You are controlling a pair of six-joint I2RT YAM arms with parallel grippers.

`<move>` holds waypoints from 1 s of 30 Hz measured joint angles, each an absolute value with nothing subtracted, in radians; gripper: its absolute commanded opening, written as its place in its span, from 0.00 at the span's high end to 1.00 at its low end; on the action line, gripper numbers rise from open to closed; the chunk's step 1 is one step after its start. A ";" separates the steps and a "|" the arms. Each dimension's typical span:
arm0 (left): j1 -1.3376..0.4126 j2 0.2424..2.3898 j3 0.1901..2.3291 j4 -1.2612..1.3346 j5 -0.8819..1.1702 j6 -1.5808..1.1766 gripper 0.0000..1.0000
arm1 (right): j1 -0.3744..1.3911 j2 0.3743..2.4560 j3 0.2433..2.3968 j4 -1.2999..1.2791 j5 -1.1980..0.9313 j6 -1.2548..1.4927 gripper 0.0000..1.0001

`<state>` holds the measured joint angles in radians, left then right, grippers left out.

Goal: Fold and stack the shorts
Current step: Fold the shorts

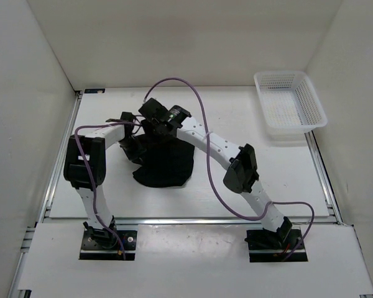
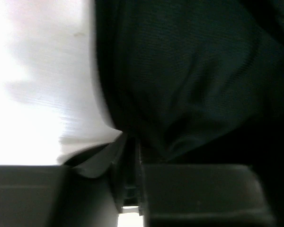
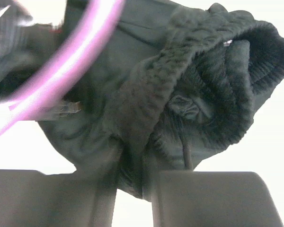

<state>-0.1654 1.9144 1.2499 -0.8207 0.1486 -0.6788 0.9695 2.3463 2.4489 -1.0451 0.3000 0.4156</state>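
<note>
**Mia:** How many shorts are there?

**Ben:** Just one pair of black shorts (image 1: 165, 164). It sits in a heap on the white table (image 1: 236, 192), a bit left of the middle.

**Mia:** How many claws?

**Ben:** Two. The left one is at the left edge of the shorts and the right one toward the far edge, close together.

**Mia:** What is the left claw doing?

**Ben:** The left claw (image 2: 130, 182) is squeezed almost all the way closed. A fold of the shorts is caught in it, low by the table.

**Mia:** And the right claw?

**Ben:** The right claw (image 3: 134, 184) has its two fingers a little apart. The thick, crinkly waistband (image 3: 146, 94) fills the gap and touches both fingers, so the claw has hold of the shorts. One thin string (image 3: 185, 153) hangs down from the waistband.

**Mia:** What else is on the table?

**Ben:** One white basket (image 1: 290, 102), in the far right corner, well apart from the shorts.

**Mia:** Anything more?

**Ben:** Two white arms (image 1: 202, 139), bolted at the near edge. There are two purple cables (image 1: 208, 167), one on each arm.
</note>
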 measured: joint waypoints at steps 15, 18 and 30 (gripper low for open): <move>0.098 1.655 1.326 -0.976 -0.013 -0.531 0.25 | 0.807 1.636 1.491 -0.580 0.084 0.439 0.18; -0.044 1.662 1.444 -0.994 -0.036 -0.502 0.18 | 0.714 1.546 1.323 -0.546 0.085 0.481 0.18; -0.350 1.998 1.716 -1.047 -0.097 -0.452 0.00 | 0.575 1.439 1.089 -0.583 0.064 0.545 0.16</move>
<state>-0.3500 1.9980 1.7161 -1.0473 -0.0975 -0.4519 0.5747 1.4391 1.0889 -0.5835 0.0635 0.5446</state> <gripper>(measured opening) 0.995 0.838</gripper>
